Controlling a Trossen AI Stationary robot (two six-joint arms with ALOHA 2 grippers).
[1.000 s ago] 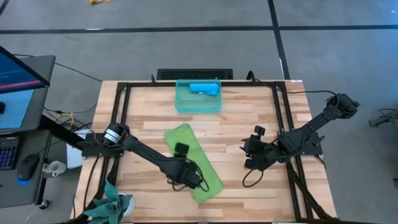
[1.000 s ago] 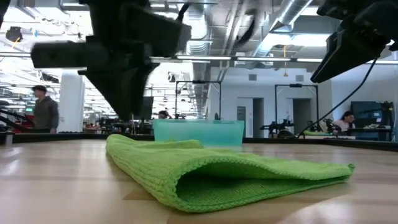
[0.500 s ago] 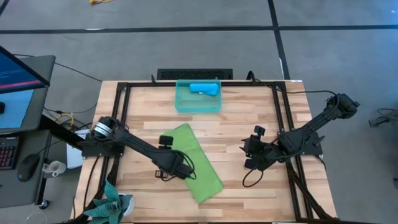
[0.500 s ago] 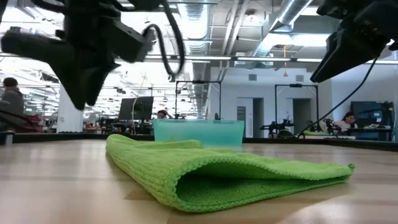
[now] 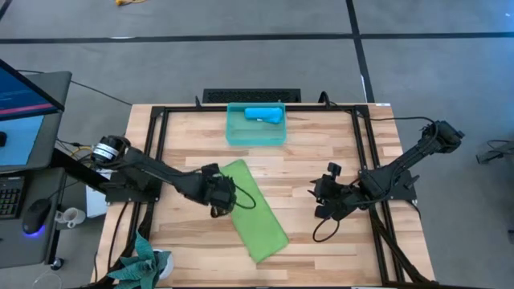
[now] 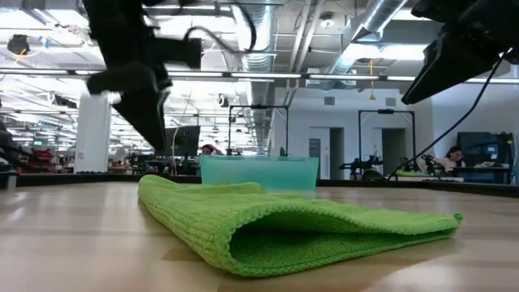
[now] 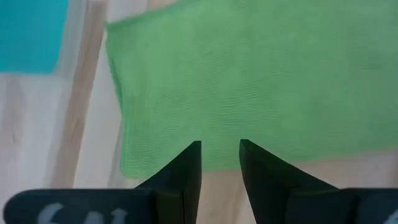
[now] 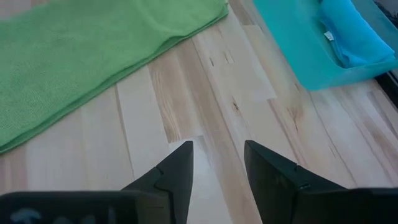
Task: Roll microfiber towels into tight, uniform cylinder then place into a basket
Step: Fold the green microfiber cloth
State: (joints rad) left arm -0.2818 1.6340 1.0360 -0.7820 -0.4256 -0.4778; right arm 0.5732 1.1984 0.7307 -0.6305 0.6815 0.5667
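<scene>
Left hand (image 5: 222, 195) moved to lime towel's (image 5: 255, 212) near-basket end | slightly parted, empty, above it

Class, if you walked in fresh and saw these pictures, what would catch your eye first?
The lime green towel, folded flat and lying diagonally mid-table, with the left pincer open above its far end. Next, the teal basket at the far edge, a rolled sky-blue towel inside. The right pincer hangs open over bare wood.

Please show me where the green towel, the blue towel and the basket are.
green towel (image 5: 255, 213), high view, middle of the folded cloth
blue towel (image 5: 264, 115), high view, middle of the roll
basket (image 5: 255, 139), high view, near wall
</scene>
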